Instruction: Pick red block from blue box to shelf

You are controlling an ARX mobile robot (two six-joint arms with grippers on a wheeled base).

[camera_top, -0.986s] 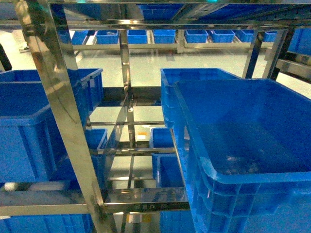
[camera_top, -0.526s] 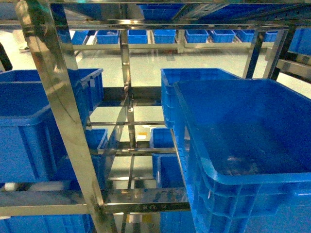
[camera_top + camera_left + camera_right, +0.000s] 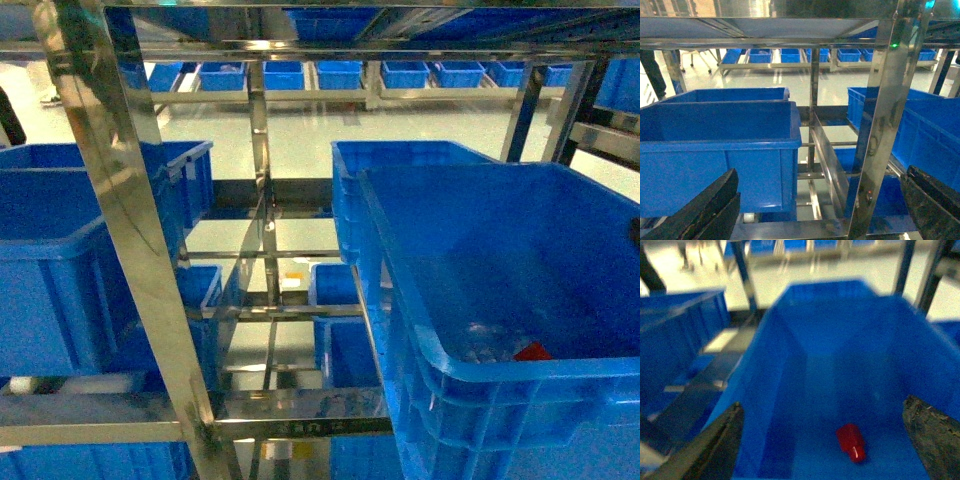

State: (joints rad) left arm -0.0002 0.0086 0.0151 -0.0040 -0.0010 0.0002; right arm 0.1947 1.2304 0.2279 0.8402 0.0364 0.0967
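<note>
So I'm parked right up against the shelf (image 3: 130, 250), shiny steel posts and rails filling most of the head cam, w/ dark blue crates on several tiers. Left side has a big crate (image 3: 720, 145) sitting on a rail, another one right behind it. More crates (image 3: 340, 73) lined up on the floor way in the back.

Right side of the head cam is the blue box (image 3: 500, 300) I'm working with. Honestly it looks the same deep blue as the rest here, open top, thick rim. The red block (image 3: 851, 441) is lying on the box floor near the front wall, roughly mid-width in the right wrist cam, not touching the side walls afaict. From the head cam only a sliver of red (image 3: 532, 351) peeks over the near rim.

Right claw (image 3: 825, 440) is spread wide, fingers at both bottom corners of its cam, hanging above the box w/ the block between them but lower down, no contact. Left claw (image 3: 820, 210) also wide open, holding nothing, facing the shelf post (image 3: 885, 125).
</note>
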